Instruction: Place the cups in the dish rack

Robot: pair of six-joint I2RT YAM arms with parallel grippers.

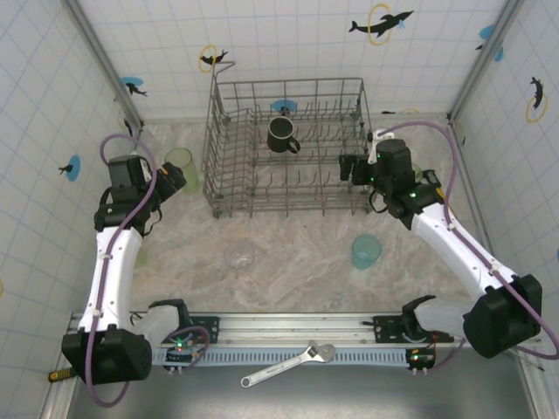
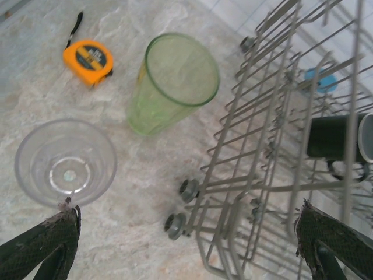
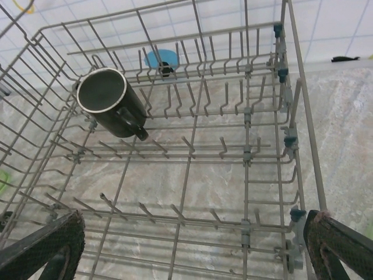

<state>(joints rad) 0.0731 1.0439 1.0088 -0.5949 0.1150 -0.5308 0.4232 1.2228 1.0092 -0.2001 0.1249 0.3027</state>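
Note:
The grey wire dish rack stands at the back centre. A black handled mug lies tilted among its tines; the mug shows in the right wrist view too. A light-green tumbler stands left of the rack, just beyond my open left gripper. In the left wrist view the tumbler and a clear cup sit ahead of the empty, open gripper. Another clear cup and a teal tumbler stand in front of the rack. My open right gripper hovers at the rack's right side, and it holds nothing.
An orange tape measure lies on the marbled tabletop beyond the clear cup. A metal wrench rests on the near ledge behind the arm bases. Tiled walls close in the table at the back and both sides.

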